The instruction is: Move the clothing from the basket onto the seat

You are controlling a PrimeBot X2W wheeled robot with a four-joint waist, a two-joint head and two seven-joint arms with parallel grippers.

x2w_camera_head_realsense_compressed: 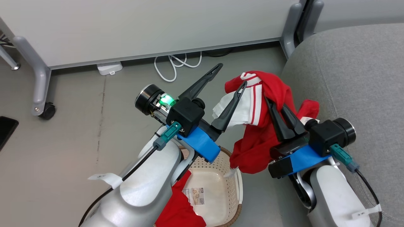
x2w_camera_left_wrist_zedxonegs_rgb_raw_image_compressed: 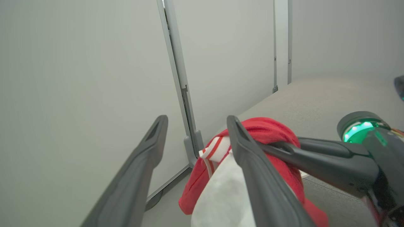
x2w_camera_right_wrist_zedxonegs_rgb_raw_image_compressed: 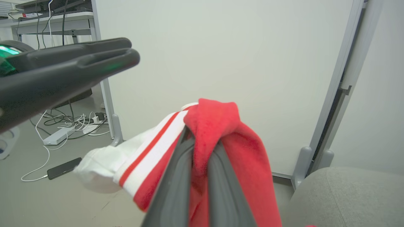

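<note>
A red garment with white stripes (x2w_camera_head_realsense_compressed: 277,85) hangs in the air between the basket and the seat, and my right gripper (x2w_camera_head_realsense_compressed: 275,103) is shut on its upper fold. The same cloth (x2w_camera_right_wrist_zedxonegs_rgb_raw_image_compressed: 221,123) drapes over those fingers in the right wrist view. My left gripper (x2w_camera_head_realsense_compressed: 232,74) stands open just left of it, with nothing between its fingers (x2w_camera_left_wrist_zedxonegs_rgb_raw_image_compressed: 157,126). One finger lies close beside the garment's white part (x2w_camera_left_wrist_zedxonegs_rgb_raw_image_compressed: 221,189). A second red garment (x2w_camera_head_realsense_compressed: 180,205) lies in the cream basket (x2w_camera_head_realsense_compressed: 235,192) on the floor below, partly hidden by my left forearm. The grey seat (x2w_camera_head_realsense_compressed: 353,72) is at the right.
White partition panels on grey feet, one with a castor (x2w_camera_head_realsense_compressed: 47,110), stand behind. A white cable (x2w_camera_head_realsense_compressed: 172,67) and power strip (x2w_camera_head_realsense_compressed: 109,67) lie at the panel's base. A dark phone (x2w_camera_right_wrist_zedxonegs_rgb_raw_image_compressed: 63,168) lies on the floor. Bare grey floor spreads left of the basket.
</note>
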